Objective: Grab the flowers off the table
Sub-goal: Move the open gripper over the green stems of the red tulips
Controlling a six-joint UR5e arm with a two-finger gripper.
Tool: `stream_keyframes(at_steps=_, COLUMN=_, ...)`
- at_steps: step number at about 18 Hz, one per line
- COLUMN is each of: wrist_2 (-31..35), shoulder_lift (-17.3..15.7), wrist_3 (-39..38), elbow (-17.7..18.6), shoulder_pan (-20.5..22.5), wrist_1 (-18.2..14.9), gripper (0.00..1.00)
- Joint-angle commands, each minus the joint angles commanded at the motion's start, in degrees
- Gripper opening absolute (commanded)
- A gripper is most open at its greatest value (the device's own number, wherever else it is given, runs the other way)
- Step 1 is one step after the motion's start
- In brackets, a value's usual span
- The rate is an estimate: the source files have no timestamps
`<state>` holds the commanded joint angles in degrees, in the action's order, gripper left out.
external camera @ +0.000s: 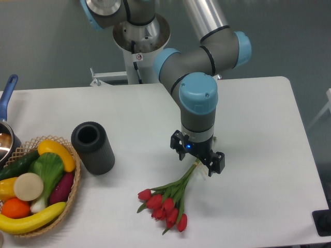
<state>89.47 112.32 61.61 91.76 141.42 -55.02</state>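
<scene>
The table [258, 129] top looks smooth, white and faintly glossy, while the black cylinder [93, 148] on it is matt with fine ribbing down its side. The basket [72, 199] is woven wicker, rough and tan, and the fruit and vegetables [36, 186] in it have a smooth, plastic-looking sheen. The arm [199, 95] shows brushed grey metal with glossy blue plastic caps, and the flowers [165, 201] look matt.

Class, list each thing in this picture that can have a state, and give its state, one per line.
flowers: lying flat on the table, buds closed
gripper: over the stem ends, jaws open
black cylinder: upright, open at top
basket: full of fruit and vegetables
</scene>
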Motion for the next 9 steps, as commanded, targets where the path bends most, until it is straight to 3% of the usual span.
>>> stream_keyframes(at_steps=7, wrist_2=-0.3, shoulder_lift=0.1, wrist_3=-0.4, elbow=1.6, shoulder_pan=0.2, wrist_1=0.2, gripper=1.00)
stream_keyframes(at_steps=9, wrist_2=-0.3, shoulder_lift=0.1, wrist_3=-1.1, elbow=3.2, shoulder_pan=0.2, wrist_1=3.1, gripper=1.00)
